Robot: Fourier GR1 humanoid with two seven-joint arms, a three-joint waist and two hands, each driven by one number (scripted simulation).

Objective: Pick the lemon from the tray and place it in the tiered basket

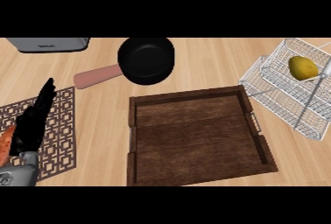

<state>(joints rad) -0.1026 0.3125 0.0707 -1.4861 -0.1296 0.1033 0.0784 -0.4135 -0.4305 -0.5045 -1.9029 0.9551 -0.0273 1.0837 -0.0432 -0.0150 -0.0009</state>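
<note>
Lemon [302,67]: in basket [284,103]'s upper tier
Tray [194,135]: no lemon on it
Left hand [32,121]: view's left edge, fingers straight, holding nothing
Right hand: out of view
Progress: placing looks done

My left hand [31,127] is plain black, with long slim fingers [47,91]; left of the tray [194,135], its forearm [16,176] is pale grey.

Dark wooden tray [194,144] (matt), wire basket [284,98]
</note>
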